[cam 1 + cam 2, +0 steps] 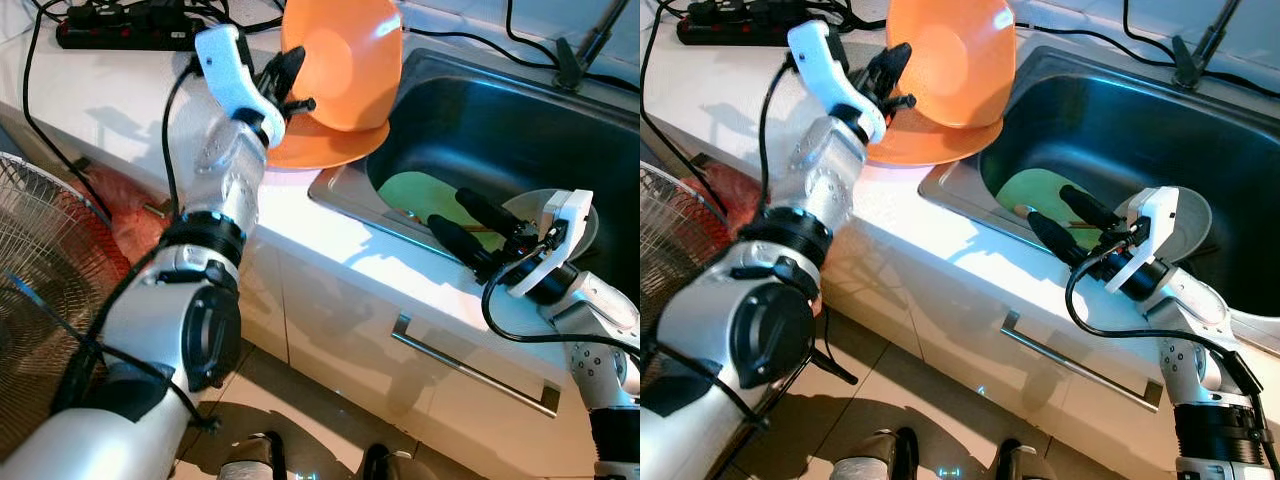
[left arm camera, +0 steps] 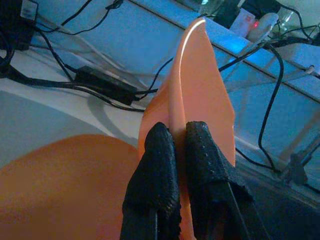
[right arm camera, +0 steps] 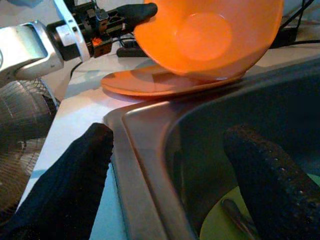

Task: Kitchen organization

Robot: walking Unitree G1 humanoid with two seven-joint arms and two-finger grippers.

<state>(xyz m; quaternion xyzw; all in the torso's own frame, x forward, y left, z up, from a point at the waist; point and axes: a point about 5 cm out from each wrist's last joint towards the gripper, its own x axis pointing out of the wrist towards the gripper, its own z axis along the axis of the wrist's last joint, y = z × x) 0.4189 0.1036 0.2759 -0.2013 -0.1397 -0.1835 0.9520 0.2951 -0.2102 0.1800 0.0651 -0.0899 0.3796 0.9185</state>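
While left end effector [image 1: 285, 85] pinches orange bowl [image 1: 345, 62] rim, right end effector [image 1: 462, 222] gapes wide over sink [image 1: 345, 195] edge.

A white kitchen counter [image 1: 120, 100] runs beside a steel sink [image 1: 500, 130] set into it.

Below the counter, white cabinet fronts [image 1: 330, 330] carry a long metal bar handle [image 1: 470, 370], and glossy beige floor tiles [image 1: 300, 420] reflect the light at the near edge. A black power strip [image 1: 125, 35] with trailing black cables [image 1: 450, 40] lies along the far side of the counter. A wire fan guard [image 1: 45, 270] stands at the near left. Bright light falls across the countertop, while the sink basin lies in shade.
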